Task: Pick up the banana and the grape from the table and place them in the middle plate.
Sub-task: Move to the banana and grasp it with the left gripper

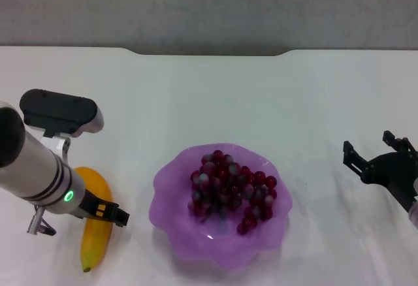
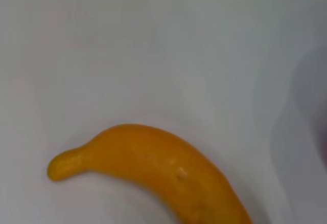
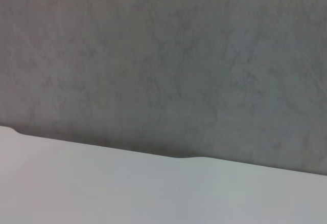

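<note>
grape [image 1: 233, 190] in middle plate [image 1: 171, 230], banana [image 1: 96, 228] left

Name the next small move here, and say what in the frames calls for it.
Probably lower the left gripper onto the banana and close on it. The grape already lies in the middle plate, while the banana is on the table beside the plate with that gripper right over it. The right gripper is open and empty, off to the plate's right.

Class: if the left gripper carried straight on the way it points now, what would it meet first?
Probably the banana: the left gripper hangs right over it, pointing down, though its height is unclear.
</note>
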Motion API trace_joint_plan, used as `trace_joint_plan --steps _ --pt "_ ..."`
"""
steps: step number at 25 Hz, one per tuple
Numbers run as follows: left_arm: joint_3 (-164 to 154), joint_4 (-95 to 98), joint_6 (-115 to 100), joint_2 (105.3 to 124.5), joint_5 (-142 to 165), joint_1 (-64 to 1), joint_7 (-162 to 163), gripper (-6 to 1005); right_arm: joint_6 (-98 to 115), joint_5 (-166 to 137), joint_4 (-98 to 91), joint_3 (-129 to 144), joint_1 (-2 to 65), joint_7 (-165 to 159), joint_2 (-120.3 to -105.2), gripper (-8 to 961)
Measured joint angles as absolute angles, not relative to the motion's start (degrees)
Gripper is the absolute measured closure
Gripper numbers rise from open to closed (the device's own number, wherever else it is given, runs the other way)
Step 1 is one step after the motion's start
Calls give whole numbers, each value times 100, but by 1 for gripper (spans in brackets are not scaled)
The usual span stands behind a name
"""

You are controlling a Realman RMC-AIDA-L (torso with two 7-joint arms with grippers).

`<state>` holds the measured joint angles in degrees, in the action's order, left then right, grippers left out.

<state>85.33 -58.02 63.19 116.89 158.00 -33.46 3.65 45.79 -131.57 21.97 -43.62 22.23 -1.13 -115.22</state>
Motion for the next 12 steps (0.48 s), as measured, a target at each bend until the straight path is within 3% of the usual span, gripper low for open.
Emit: trace_joint_plan --steps 9,12 --pt "8534 -5806 6319 11689 15831 -3349 367 168 4579 -13157 2197 -4359 2223 -109 -11522 76" --pt "8534 -5825 6311 11689 15835 -3349 367 305 4579 -13157 2190 -4359 2223 -107 -11522 76"
